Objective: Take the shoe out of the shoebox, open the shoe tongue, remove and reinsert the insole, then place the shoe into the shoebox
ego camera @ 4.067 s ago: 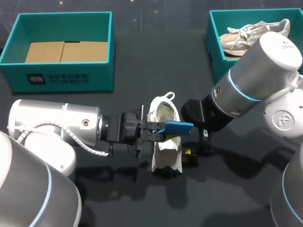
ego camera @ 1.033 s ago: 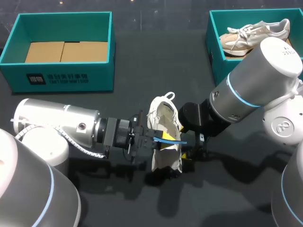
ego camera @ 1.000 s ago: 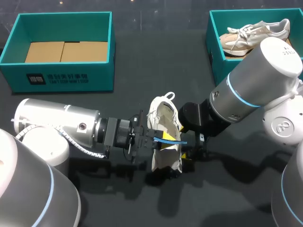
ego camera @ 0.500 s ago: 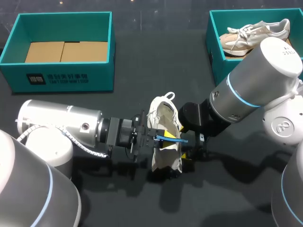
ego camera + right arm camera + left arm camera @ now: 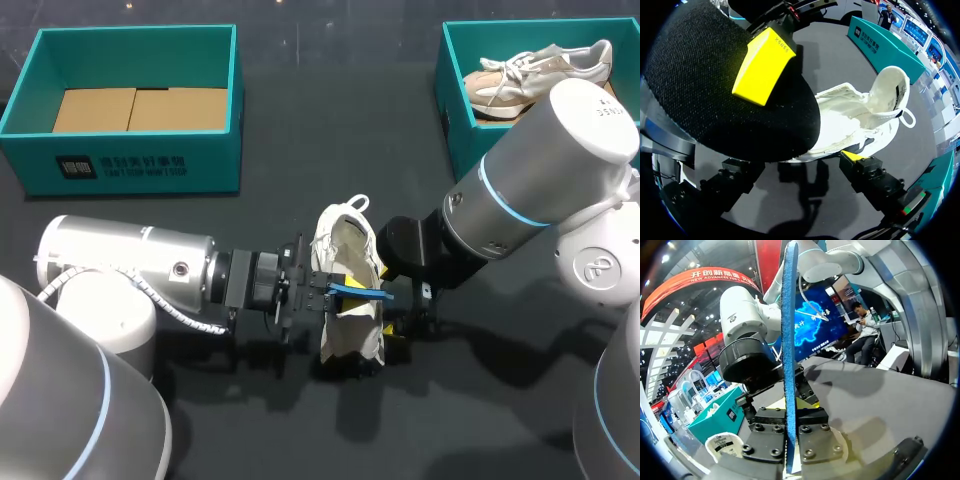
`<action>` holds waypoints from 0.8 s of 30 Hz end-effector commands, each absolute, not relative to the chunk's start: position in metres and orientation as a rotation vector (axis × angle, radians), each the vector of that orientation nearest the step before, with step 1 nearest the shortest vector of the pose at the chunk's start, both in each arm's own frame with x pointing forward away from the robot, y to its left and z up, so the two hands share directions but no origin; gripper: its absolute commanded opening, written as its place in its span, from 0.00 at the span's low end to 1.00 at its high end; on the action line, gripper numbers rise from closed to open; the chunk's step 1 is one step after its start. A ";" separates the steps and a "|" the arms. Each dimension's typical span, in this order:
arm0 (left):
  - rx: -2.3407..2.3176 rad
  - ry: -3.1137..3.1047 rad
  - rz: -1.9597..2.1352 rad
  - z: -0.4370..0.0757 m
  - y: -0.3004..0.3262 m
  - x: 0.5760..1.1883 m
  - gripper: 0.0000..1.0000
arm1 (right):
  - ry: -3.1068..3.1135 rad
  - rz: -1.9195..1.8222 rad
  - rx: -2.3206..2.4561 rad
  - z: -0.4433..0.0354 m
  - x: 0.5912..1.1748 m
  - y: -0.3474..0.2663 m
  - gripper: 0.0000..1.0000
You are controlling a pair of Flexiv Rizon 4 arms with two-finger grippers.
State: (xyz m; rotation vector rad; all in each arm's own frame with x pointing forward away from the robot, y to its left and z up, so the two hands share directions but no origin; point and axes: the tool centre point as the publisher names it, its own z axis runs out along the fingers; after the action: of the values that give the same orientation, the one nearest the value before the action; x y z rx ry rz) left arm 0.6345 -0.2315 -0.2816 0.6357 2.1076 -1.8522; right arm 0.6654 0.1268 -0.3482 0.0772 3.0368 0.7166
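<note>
A white shoe point(image 5: 347, 255) stands mid-table, heel and pull loop toward the back. My left gripper point(image 5: 325, 292) comes in from the left and is shut on a thin blue insole point(image 5: 357, 292), held edge-on over the shoe's opening. In the left wrist view the insole point(image 5: 789, 340) rises as a narrow blue strip from between the closed fingers point(image 5: 765, 442). My right gripper point(image 5: 398, 340) is at the shoe's right side, near its front. It is open, its yellow tips beside the shoe; the right wrist view shows a black textured surface point(image 5: 715, 100) close to the camera.
A teal shoebox point(image 5: 135, 160) lined with cardboard sits at the back left. Another teal shoebox point(image 5: 452, 95) at the back right holds a beige shoe point(image 5: 530, 75). Both bulky arm bodies crowd the front of the dark table point(image 5: 330, 150).
Four seconds ago the insole was already tilted, and higher; now it is slightly more edge-on and lower over the shoe. In the last second the left gripper only shifted slightly. The right arm is unmoved.
</note>
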 end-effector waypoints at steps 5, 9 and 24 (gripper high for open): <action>0.614 2.103 -1.847 -0.287 -0.232 0.638 0.00 | 3.034 0.718 0.077 -0.350 0.664 0.127 1.00; 0.584 2.103 -1.877 -0.292 -0.232 0.641 0.00 | 3.034 0.718 0.077 -0.350 0.664 0.127 1.00; 0.552 2.092 -1.888 -0.301 -0.230 0.649 0.00 | 3.034 0.718 0.077 -0.350 0.664 0.127 1.00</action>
State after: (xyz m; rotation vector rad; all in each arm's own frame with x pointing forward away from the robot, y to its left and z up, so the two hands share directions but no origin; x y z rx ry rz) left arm 0.6489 -0.2288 -0.2965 0.5571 2.0997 -1.8867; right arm 0.6654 0.1268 -0.3482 0.0772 3.0367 0.7166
